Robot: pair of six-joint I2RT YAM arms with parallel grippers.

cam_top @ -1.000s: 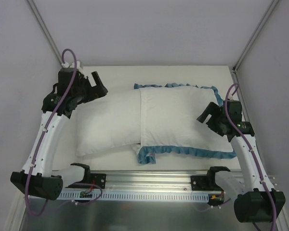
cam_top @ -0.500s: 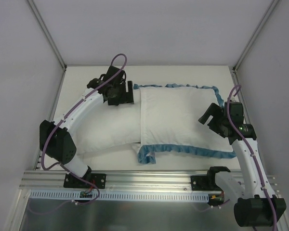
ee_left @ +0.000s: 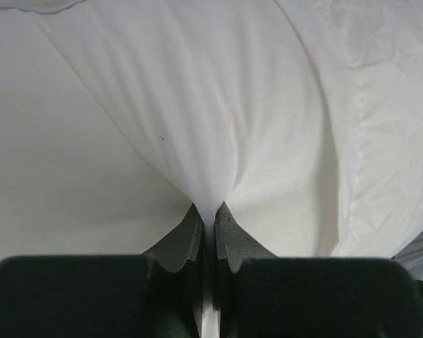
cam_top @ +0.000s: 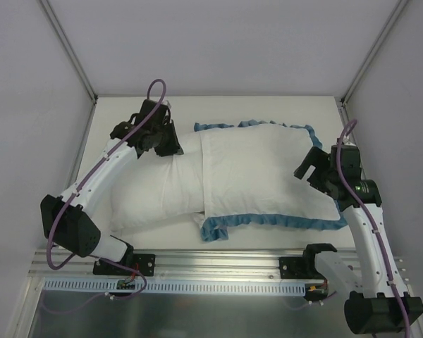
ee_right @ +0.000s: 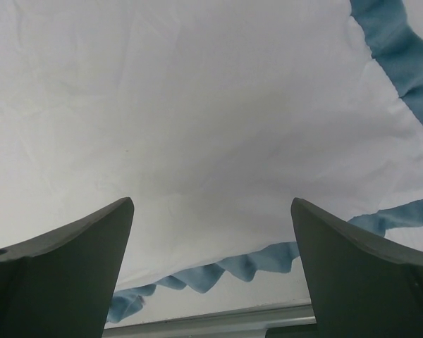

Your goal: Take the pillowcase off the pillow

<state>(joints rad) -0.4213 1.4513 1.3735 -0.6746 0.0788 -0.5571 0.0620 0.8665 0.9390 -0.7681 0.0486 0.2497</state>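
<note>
The pillow (cam_top: 155,190) is plain white and lies across the table, its left half bare. The pillowcase (cam_top: 261,169), white side out with a teal-blue ruffle (cam_top: 268,220), covers its right half. My left gripper (cam_top: 169,144) is at the pillow's far edge, just left of the pillowcase's opening. In the left wrist view it (ee_left: 207,215) is shut on a pinched fold of the white pillow (ee_left: 211,141). My right gripper (cam_top: 310,167) is open at the pillowcase's right end. Between its fingers (ee_right: 211,211) lie the white pillowcase (ee_right: 197,105) and its ruffle (ee_right: 218,271), with nothing gripped.
A metal rail (cam_top: 218,264) with both arm bases runs along the near edge of the white table (cam_top: 282,109). Grey enclosure walls with metal posts (cam_top: 70,53) close in the left, right and back sides.
The left arm swung in from the left to the pillow's far edge and its jaws closed on the white fabric. The right gripper shifted slightly and stayed open.
</note>
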